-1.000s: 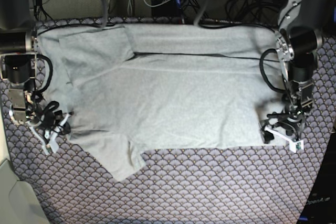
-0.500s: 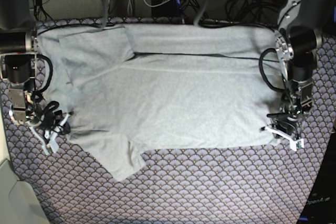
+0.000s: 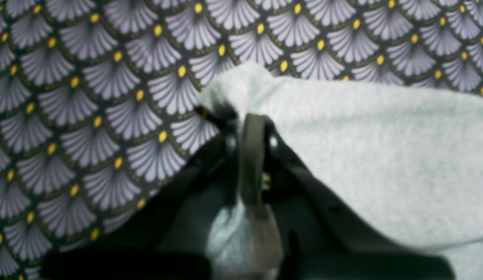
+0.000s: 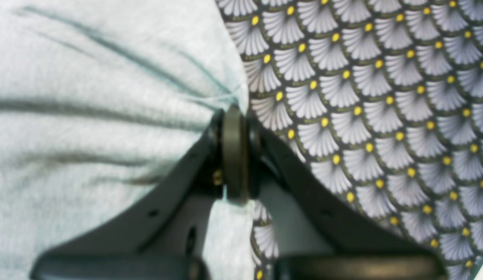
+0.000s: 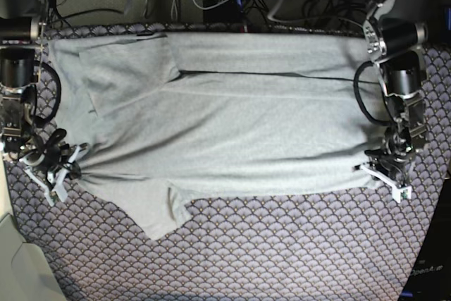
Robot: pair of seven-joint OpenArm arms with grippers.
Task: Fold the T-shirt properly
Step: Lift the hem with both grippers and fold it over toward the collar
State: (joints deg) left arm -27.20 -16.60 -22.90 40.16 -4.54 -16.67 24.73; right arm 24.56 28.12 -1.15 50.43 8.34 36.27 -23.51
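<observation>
My left claw [image 5: 379, 172] is clamped on the near right corner of the T-shirt [image 5: 225, 125], a nub of grey cloth bunched between its jaws. My right claw [image 5: 62, 165] is clamped on the shirt's left edge, with creases fanning out from the pinch. The shirt lies spread wide across the worktop [image 5: 282, 252], plain side up, one sleeve trailing toward the near left.

A table draped in a purple-grey scallop-patterned tablecloth [image 5: 282, 252] is carrying a light grey T-shirt [image 5: 232, 132], which is lying spread flat across its far half, one sleeve reaching toward the near left.
</observation>
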